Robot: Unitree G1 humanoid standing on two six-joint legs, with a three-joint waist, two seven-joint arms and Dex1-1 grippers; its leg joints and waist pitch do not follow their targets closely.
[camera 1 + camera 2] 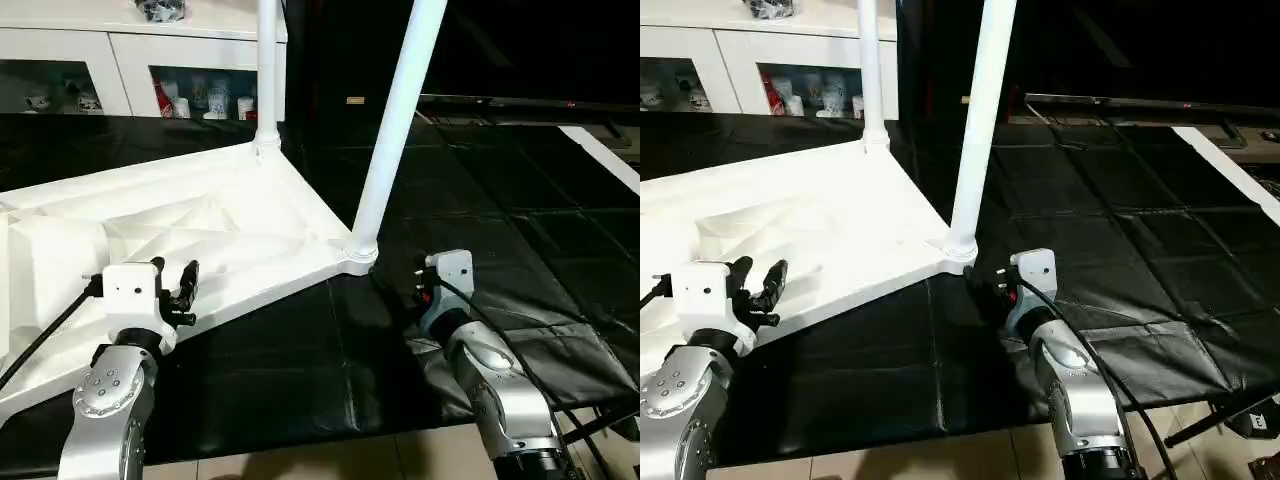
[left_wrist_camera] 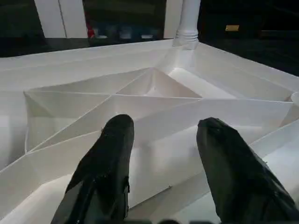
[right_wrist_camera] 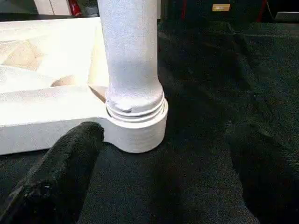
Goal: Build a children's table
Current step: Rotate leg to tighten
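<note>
The right gripper (image 1: 990, 285), jaws wide and empty, sits low on the black mat (image 1: 1120, 250) just beside the near leg (image 1: 392, 130) at its corner socket. The left gripper (image 1: 185, 290), half open and holding nothing, hovers at the upturned tabletop's (image 1: 200, 225) near edge. A far leg (image 1: 266, 70) stands at the back corner. To seat the near leg fully, close squarely around its base and push straight down while steadying the top.

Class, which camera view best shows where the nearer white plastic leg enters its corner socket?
The right wrist view: the nearer white plastic leg meets its round corner socket close up. Both eye views show that joint small; the left wrist view shows the farther leg.
</note>
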